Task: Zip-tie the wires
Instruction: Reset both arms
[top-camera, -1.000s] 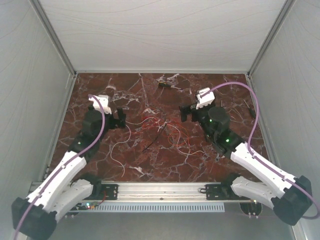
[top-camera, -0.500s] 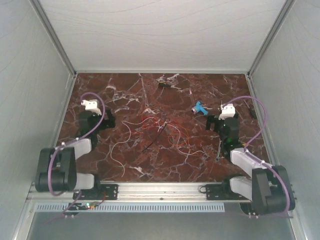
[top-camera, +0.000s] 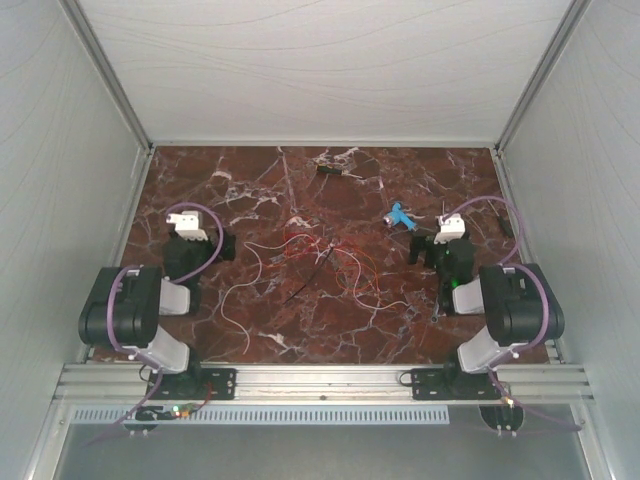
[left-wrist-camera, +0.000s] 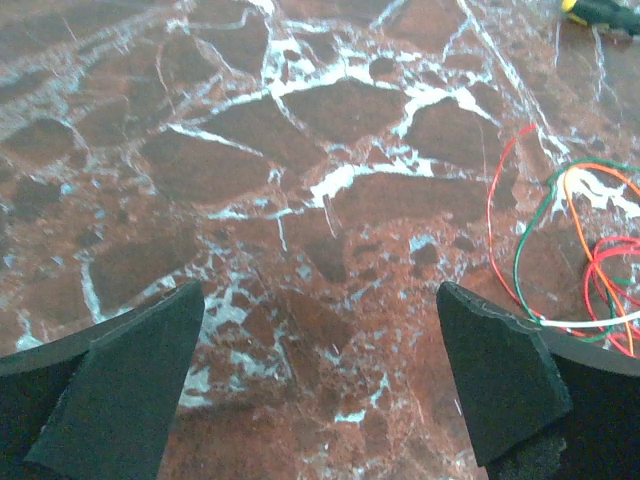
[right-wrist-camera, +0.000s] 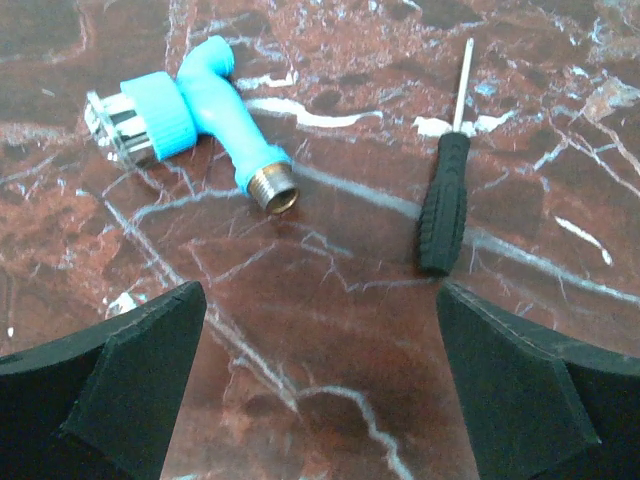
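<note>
- The left fingers (left-wrist-camera: 120, 390) stand spread wide and released, gripping nothing. Only bare worktop (left-wrist-camera: 300, 200) shows between them (red-brown marble with pale veins).
- The right fingers (right-wrist-camera: 130, 390) are spread just as wide, also released, with only marble between them.
- In the left wrist view the wires (left-wrist-camera: 565, 240) enter at the right edge of the frame, beyond the right-hand finger. They are red, green, orange and white strands in loose loops. One white strand runs close by that finger's tip; I cannot tell whether it touches.
- From above, the wires (top-camera: 325, 258) lie as a thin, loose tangle in the middle of the frame, between the two arms and apart from both. Pale strands trail toward the lower left.
- The zip tie (top-camera: 308, 280) is a thin, straight, dark strip. It lies slantwise at the tangle's lower edge, running from lower left to upper right.
- Ahead of the right fingers, a black-handled screwdriver (right-wrist-camera: 445, 205) lies at upper right, its blade pointing away.
- A blue plastic fitting (right-wrist-camera: 215, 95) with a metal threaded end lies at upper left.
- Farthest off, a small dark tool (top-camera: 333, 170) rests near the top centre of the worktop.
</note>
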